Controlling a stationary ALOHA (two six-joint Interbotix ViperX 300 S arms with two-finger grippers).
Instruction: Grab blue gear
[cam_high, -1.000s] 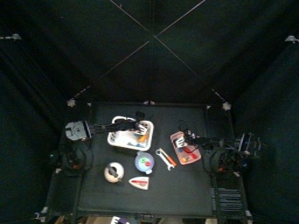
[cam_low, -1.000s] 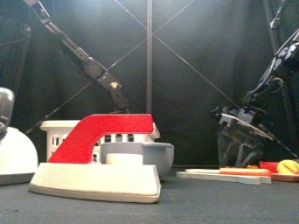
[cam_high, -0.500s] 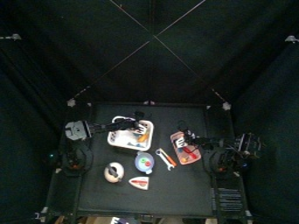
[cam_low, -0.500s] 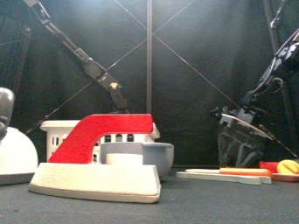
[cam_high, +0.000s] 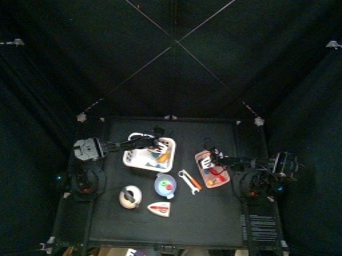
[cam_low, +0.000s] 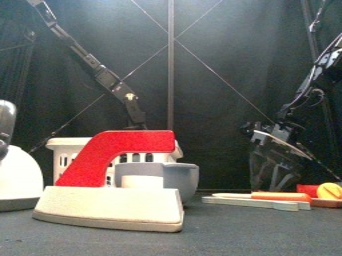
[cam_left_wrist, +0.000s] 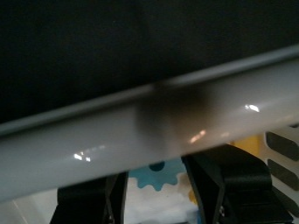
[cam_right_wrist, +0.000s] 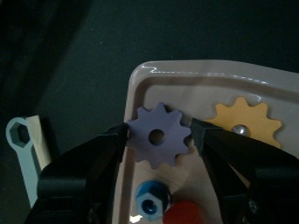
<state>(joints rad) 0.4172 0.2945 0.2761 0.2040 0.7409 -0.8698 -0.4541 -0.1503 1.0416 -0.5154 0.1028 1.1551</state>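
Red and white plastic, a wedge-shaped block (cam_low: 114, 185) sits nearest the table's front edge, filling the low foreground. Bare black tabletop runs along in front of it.

Behind it stands the white slatted plastic tray (cam_low: 64, 152). The left gripper (cam_left_wrist: 158, 188) hangs just inside the tray's glossy white rim. Its jaws are spread apart, and the small bright-blue toothed plastic gear (cam_left_wrist: 158, 173) lies on the tray floor between them. Little room is left on either side of the gear. I cannot tell whether either jaw touches it.

On the right, well apart from that tray, the right gripper (cam_right_wrist: 160, 131) is open around a violet plastic gear (cam_right_wrist: 160, 140) at the near edge of a pale pink tray (cam_right_wrist: 198, 74). A yellow gear (cam_right_wrist: 246, 121) lies just beside it, and a flat white wrench (cam_right_wrist: 21, 140) rests outside the rim.
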